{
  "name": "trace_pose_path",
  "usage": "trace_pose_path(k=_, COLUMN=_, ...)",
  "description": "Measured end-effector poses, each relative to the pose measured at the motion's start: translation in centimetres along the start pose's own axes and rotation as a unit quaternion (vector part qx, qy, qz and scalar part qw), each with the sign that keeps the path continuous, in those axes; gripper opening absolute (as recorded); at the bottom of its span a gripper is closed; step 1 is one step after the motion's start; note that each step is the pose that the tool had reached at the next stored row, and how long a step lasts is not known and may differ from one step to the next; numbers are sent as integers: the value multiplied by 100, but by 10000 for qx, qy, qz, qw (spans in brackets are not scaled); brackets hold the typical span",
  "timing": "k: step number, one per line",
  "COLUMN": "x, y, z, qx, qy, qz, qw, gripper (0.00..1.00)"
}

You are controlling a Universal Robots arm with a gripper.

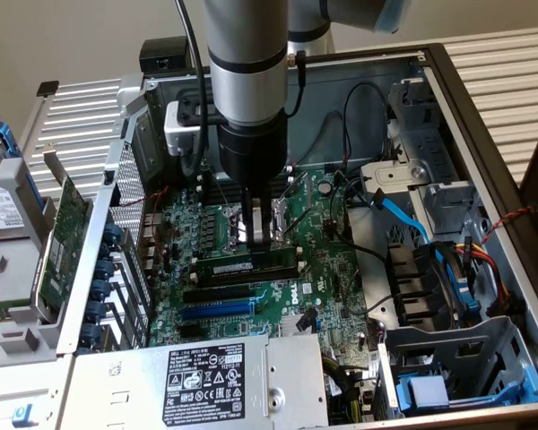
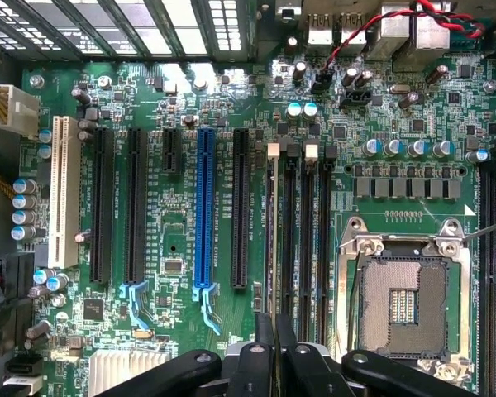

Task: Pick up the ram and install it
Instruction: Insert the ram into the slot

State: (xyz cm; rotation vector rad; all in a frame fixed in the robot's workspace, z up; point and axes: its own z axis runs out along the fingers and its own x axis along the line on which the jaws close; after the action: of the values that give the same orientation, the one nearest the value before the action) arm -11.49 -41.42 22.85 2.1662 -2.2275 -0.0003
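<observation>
The ram (image 1: pixel 251 267), a narrow green stick with a white label strip, stands on edge in a memory slot of the motherboard (image 1: pixel 327 287) inside the open computer case. My gripper (image 1: pixel 261 240) hangs straight down over the ram's middle. Its fingers are slightly apart, with the tips just above the ram's top edge; I cannot tell if they touch it. In the wrist view the black fingers (image 2: pixel 263 356) line up with the ram (image 2: pixel 271 240), seen edge-on as a thin strip in the slot beside the other black memory slots (image 2: pixel 306 231).
An empty CPU socket (image 2: pixel 405 302) lies beside the memory slots, with expansion slots (image 2: pixel 205 215) on the other side. The grey power supply (image 1: pixel 197 376) fills the case's front. A green expansion card (image 1: pixel 67 233) leans at the exterior view's left. Blue cables (image 1: pixel 412 224) and a drive cage (image 1: pixel 457 358) are at its right.
</observation>
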Motion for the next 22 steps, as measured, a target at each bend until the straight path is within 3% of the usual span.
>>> trace_pose_path(k=5, x=0, y=11, z=3, qx=18, qy=-2, qz=0, qw=10000, gripper=13)
trace_pose_path(k=19, x=1, y=22, z=7, qx=28, qy=-1, qz=0, qw=10000, gripper=13)
trace_pose_path(k=22, x=1, y=26, z=13, qx=44, qy=-2, qz=0, qw=10000, gripper=13)
